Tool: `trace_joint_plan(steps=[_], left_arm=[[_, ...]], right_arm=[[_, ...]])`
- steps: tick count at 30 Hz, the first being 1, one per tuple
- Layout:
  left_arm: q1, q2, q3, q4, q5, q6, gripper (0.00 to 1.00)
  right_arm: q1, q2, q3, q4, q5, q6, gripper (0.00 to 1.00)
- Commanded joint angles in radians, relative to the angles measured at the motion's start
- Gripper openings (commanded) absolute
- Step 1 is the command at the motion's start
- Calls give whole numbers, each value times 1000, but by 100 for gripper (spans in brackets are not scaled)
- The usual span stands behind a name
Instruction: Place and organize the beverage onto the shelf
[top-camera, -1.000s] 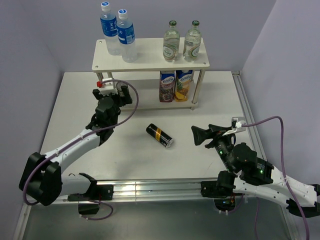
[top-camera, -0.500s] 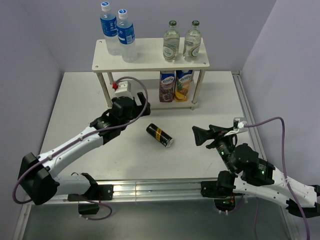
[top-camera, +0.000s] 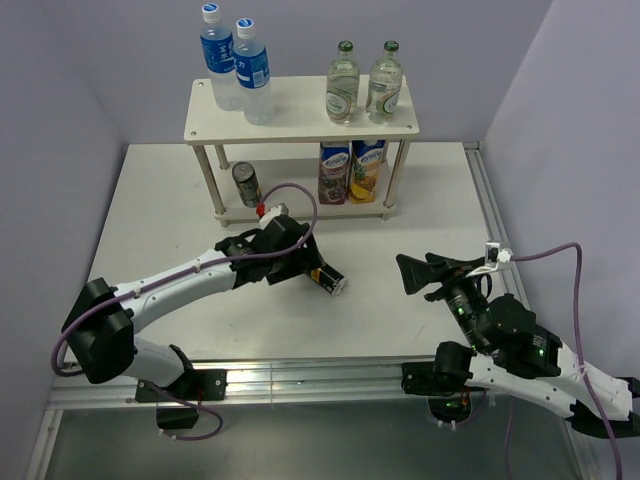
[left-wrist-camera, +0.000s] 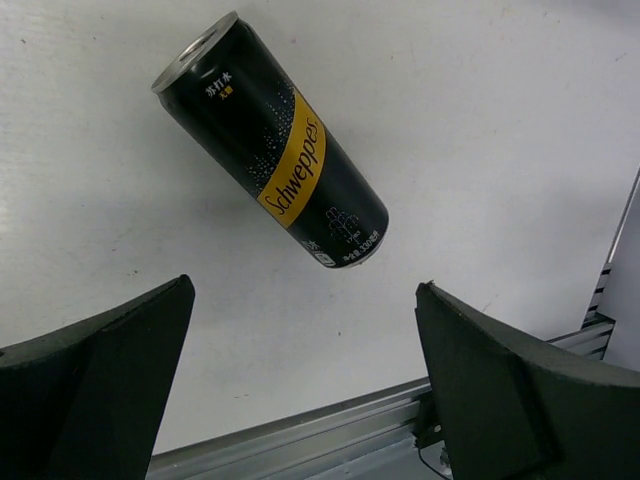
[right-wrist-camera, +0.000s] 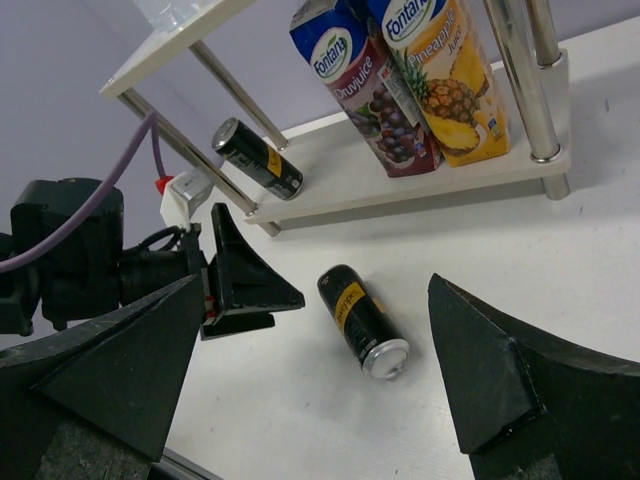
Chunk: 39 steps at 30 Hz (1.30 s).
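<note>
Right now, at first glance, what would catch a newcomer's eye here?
A black can lies on its side on the table, with the open left gripper poised at it. Behind, the shelf holds water bottles and glass bottles on top, and another can beside two juice cartons on the lower tier.

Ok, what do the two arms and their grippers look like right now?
Both are built of white links with black joints. The left arm and right arm each carry a looping purple cable. The left gripper and right gripper have matte black, wedge-shaped fingers. Small green lights glow on the right arm.
</note>
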<state>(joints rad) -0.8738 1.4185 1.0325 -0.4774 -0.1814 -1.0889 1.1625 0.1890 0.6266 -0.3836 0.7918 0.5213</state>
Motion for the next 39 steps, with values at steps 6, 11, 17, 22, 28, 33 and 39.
trace_joint_plan(steps=[6, 11, 17, 22, 28, 33, 39], left_arm=[[-1, 109, 35, 74, 56, -69, 99], [-1, 207, 103, 63, 48, -101, 99], [6, 299, 156, 36, 20, -123, 99], [33, 367, 184, 30, 23, -118, 99], [78, 392, 150, 11, 13, -135, 99], [110, 401, 124, 29, 20, -126, 99], [119, 427, 123, 51, 26, -106, 75]], right_arm=[[2, -20, -2, -31, 3, 16, 99], [2, -51, -14, -32, 11, 17, 99], [2, -83, -24, -47, 12, 29, 99], [3, -94, -30, -46, 4, 31, 99], [2, -95, -30, -44, -8, 28, 99], [2, -97, -45, -32, -9, 25, 99], [2, -91, -38, -32, -12, 22, 99]])
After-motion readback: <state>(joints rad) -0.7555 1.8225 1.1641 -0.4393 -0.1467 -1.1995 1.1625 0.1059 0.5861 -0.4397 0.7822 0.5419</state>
